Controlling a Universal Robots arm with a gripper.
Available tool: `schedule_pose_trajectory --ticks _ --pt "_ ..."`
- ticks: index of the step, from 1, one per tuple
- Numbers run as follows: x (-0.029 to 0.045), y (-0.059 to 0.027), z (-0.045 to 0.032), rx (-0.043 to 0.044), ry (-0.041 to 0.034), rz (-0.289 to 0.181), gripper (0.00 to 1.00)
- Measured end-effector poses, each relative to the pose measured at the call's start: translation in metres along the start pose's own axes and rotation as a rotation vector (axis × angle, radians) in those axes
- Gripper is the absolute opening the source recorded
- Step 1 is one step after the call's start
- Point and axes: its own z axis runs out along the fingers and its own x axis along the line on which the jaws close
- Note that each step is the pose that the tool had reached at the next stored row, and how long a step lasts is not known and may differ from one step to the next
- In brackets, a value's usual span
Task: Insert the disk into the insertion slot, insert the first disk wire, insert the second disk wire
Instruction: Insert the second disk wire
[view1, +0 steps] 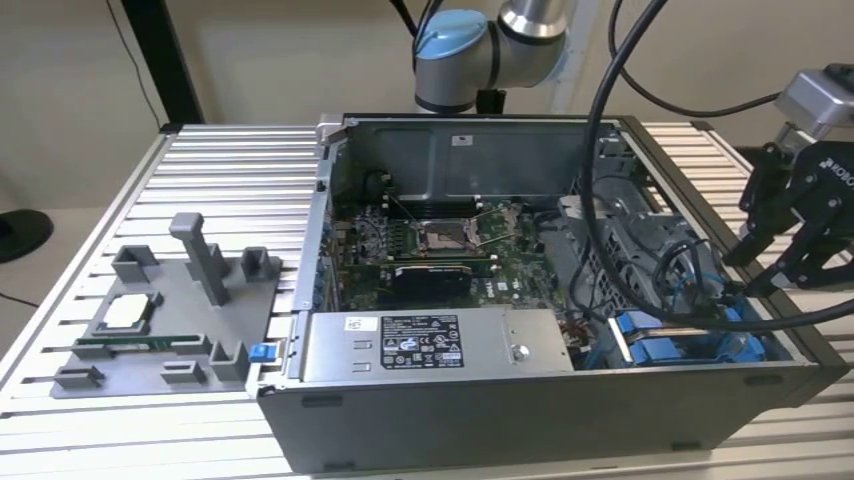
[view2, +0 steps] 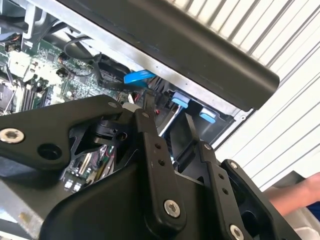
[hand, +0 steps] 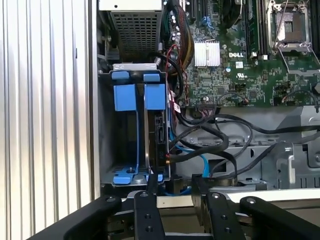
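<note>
Bench: slatted table (view1: 220, 170) carrying open case (view1: 534, 420)
Gripper (hand: 175, 187): hovering empty, jaws apart, near seated disk (hand: 159, 132)
Care: staying square probably matters

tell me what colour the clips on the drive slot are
Bright blue. The clips show best in the first wrist view.
</note>
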Motion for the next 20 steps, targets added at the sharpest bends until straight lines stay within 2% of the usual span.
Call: schedule_pose_trajectory --ticks 6,12,20 --pt "0.0002 -0.0039 0.0071 -0.0037 -0.0028 0.000 1.00" --pt "0.0003 -0.0043 0.0097 -0.0051 -0.0197 -0.002 1.00" --pt "0.0006 -0.0050 0.0097 -0.0054 -0.0212 -0.002 1.00"
